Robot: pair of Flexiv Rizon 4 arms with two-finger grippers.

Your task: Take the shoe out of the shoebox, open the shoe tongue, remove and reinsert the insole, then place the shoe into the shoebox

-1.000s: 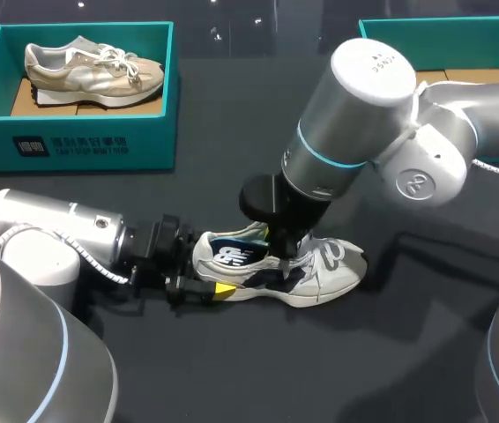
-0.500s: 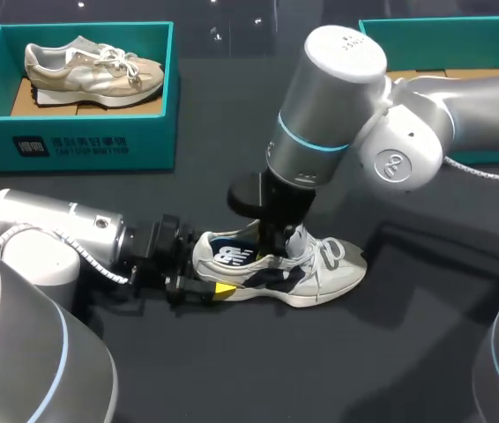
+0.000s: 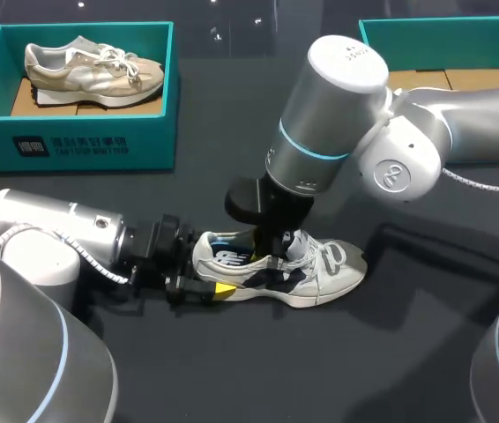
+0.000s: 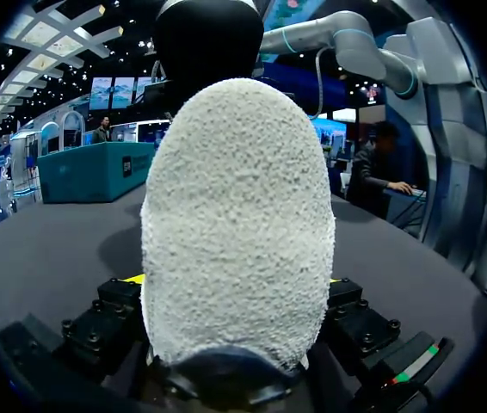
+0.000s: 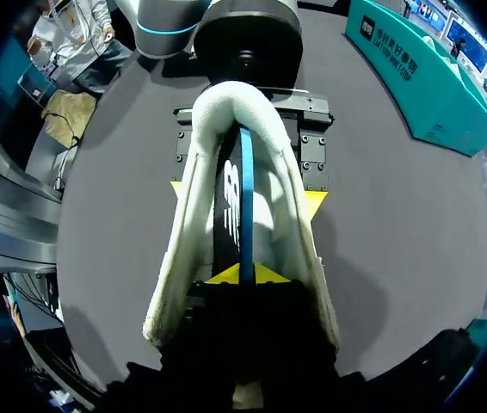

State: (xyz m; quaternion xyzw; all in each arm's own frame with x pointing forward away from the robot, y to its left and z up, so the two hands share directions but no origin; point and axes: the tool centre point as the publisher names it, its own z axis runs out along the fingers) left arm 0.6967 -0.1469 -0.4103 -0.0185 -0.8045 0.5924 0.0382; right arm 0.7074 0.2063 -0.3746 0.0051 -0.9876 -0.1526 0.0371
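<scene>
A white and navy shoe (image 3: 320,273) lies on its sole on the dark table, toe to the right. My left gripper (image 3: 207,286) is shut on the shoe's heel (image 4: 237,215), and its yellow fingertips (image 5: 316,203) press both sides of the heel. From above, my right gripper (image 3: 265,252) reaches into the shoe's mouth. There it is shut on the dark blue insole (image 5: 231,194), which stands on edge between its tips (image 5: 245,274). The laces and tongue (image 3: 307,251) lie just right of that gripper.
A teal shoebox (image 3: 82,141) at the back left holds a beige shoe (image 3: 91,66). A second teal shoebox (image 3: 443,31) stands at the back right, behind my right arm. Bare dark table lies in front of the shoe.
My right arm has shifted left and lowered into the shoe's opening, and its fingers have closed on the insole. The left arm and the shoe have stayed put.
</scene>
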